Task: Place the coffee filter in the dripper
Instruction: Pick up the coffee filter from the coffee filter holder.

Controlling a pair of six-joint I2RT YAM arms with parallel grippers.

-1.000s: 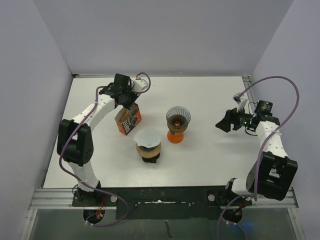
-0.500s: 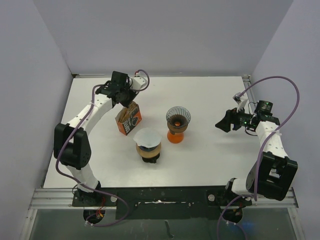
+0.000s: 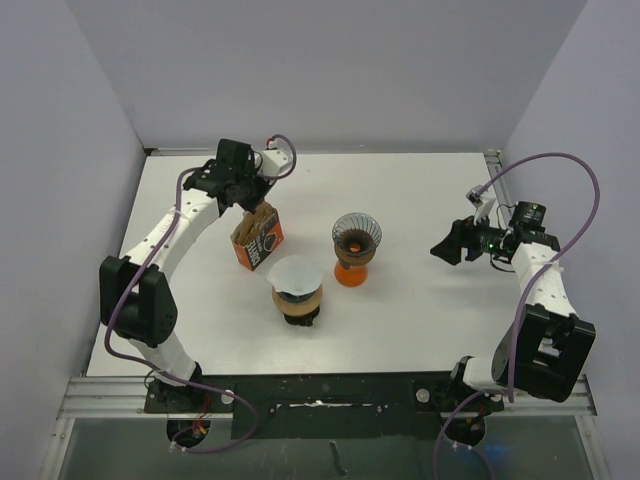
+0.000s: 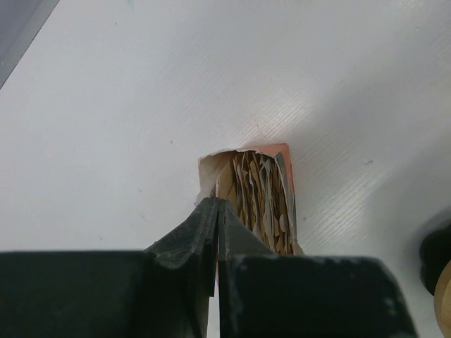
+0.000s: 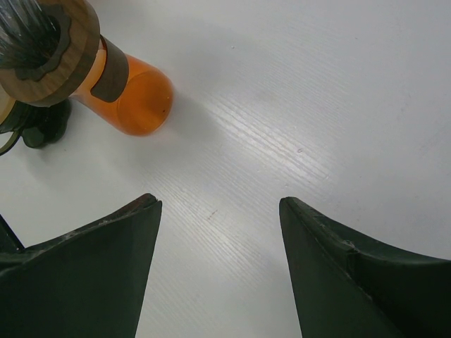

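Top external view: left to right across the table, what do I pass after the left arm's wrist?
Filter box → white paper cone → orange-based dripper → right gripper, open.

1. White table (image 3: 420, 300): carries three items.
2. Orange-based dripper (image 3: 356, 247): stands upright; reference item.
3. Filter box (image 3: 258, 240): left of the dripper, apart.
4. Brown vessel (image 3: 297, 303): near-left of the dripper, close by.

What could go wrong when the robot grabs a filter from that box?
The left end effector is shut at the edge of the torn filter box, where the filters are packed tightly: it might pull out several, or none. The light-looking box could also tip or slide.
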